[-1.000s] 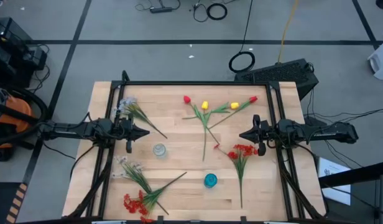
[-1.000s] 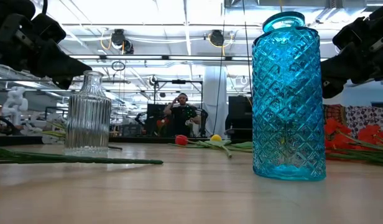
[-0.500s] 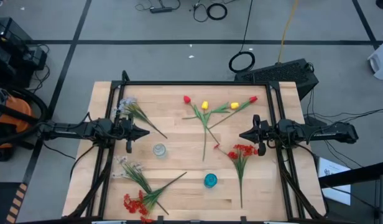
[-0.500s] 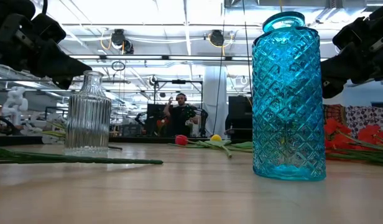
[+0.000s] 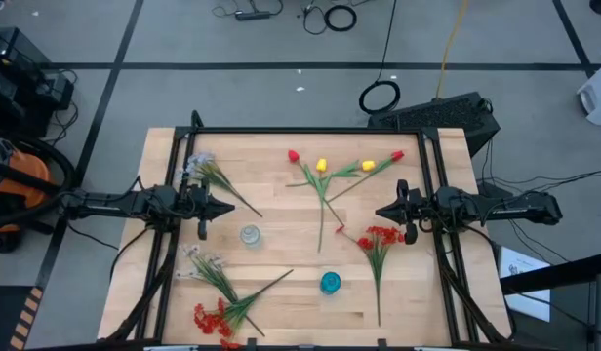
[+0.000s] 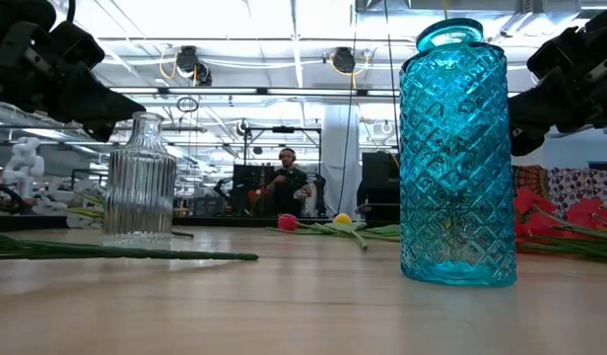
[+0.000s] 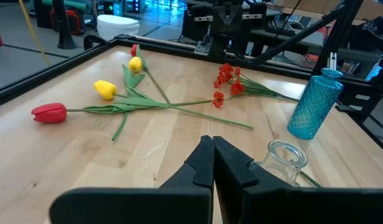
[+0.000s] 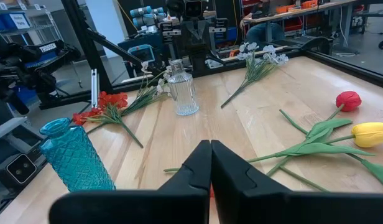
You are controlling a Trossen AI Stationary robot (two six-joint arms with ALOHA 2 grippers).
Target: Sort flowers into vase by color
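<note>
While nothing sorted yet, flowers strewn loose across wooden surface; left pincer and right pincer clamped shut, empty, parked apart beside clear ribbed vase and blue patterned glass vase.

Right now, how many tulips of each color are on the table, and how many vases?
Red tulips: 2, one at the far left of the bunch and one at the far right
Yellow tulips: 2, and
Vases: 2, a clear vase and a blue vase
Total: 6
</note>
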